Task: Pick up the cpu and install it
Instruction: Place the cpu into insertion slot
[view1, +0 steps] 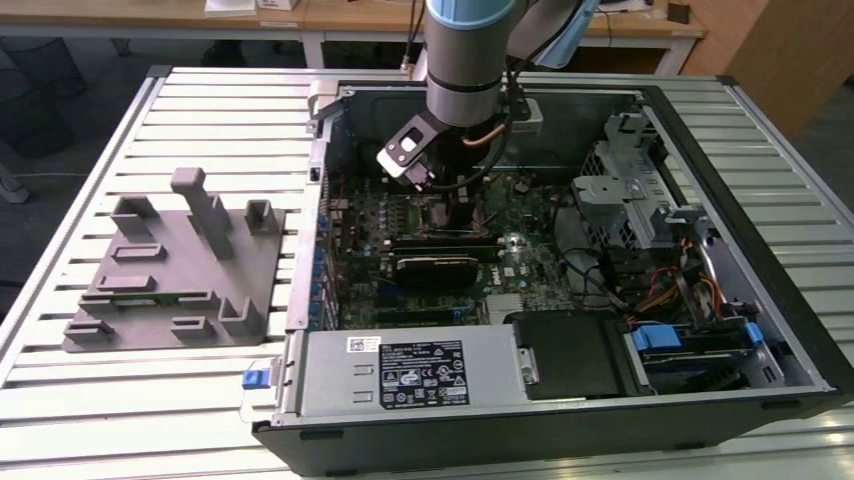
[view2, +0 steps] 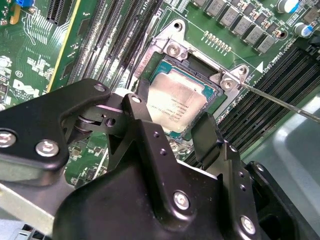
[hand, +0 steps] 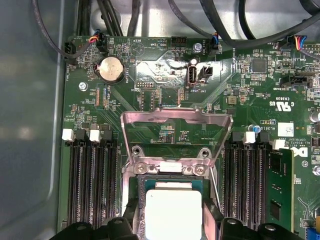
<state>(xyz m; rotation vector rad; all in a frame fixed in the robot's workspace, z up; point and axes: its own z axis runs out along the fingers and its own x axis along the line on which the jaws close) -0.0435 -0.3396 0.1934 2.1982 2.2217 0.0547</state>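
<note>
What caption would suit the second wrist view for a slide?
The gripper hovers low over the cpu, which lies in the open socket of the motherboard.

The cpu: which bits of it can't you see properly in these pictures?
- Second wrist view: the near side of the cpu is hidden behind the gripper.
- First wrist view: part of the cpu is cut off by the picture's edge.
- Exterior view: the arm stands in front of the middle of the motherboard.
- Whether the cpu sits fully down in its socket cannot be told.
</note>
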